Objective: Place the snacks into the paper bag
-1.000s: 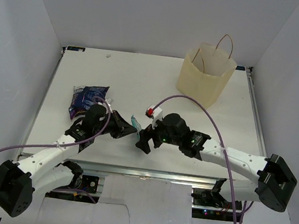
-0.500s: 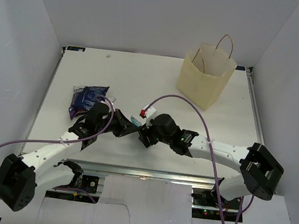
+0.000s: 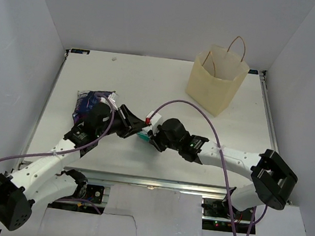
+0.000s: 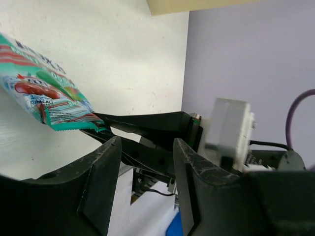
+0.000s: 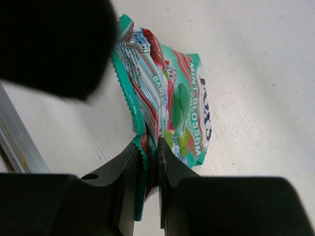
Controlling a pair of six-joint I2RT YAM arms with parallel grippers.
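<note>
The right hand (image 5: 146,153) is clamped on the serrated edge of the teal packet (image 5: 172,98), near the front middle of the bench (image 5: 256,73). The left hand (image 4: 146,145) has its fingers spread and empty, with the packet just beyond them. The paper bag (image 3: 215,82) stands upright at the far right, well apart.

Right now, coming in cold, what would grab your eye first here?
The right claw pinches a teal packet at the table's near middle, with the left claw open just beside it. The tan paper bag stands far right; a dark blue packet lies at the left.
</note>
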